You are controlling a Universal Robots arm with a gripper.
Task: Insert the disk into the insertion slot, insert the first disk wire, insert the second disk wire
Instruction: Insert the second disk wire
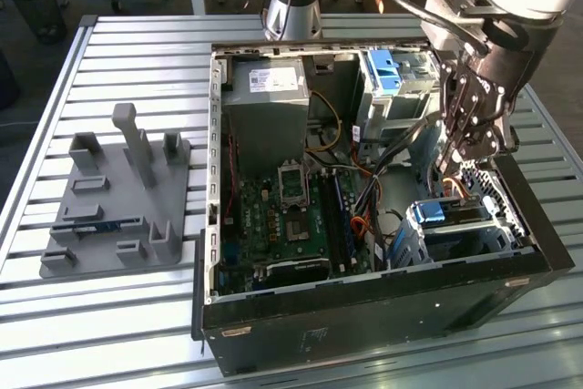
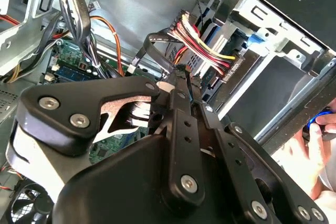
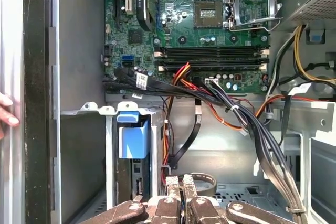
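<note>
While your arm reaches down into the open computer case (image 1: pixel 364 316) in the exterior view, your gripper (image 1: pixel 448 166) hangs just above the insertion slot (image 1: pixel 496 234) at the view's right. The disk (image 1: pixel 446 216) already sits inside that bay, its blue tab facing up. A grey fixture tray (image 1: pixel 118 198) lies well apart on the slatted table (image 1: pixel 91 334).

Turn to the second wrist view: your gripper (image 2: pixel 181 77) has its fingers drawn together, apparently pinching a dark wire connector (image 2: pixel 181 71), beside a red and yellow wire bundle (image 2: pixel 202 43). A person's hand (image 2: pixel 312 148) rests at the case edge.

From the first wrist view, your fingertips (image 3: pixel 172 181) meet closed, near a black flat cable (image 3: pixel 189 137). The disk (image 3: pixel 134 140) stands in its slot (image 3: pixel 109 156) beside them, below the motherboard (image 3: pixel 210 24)
</note>
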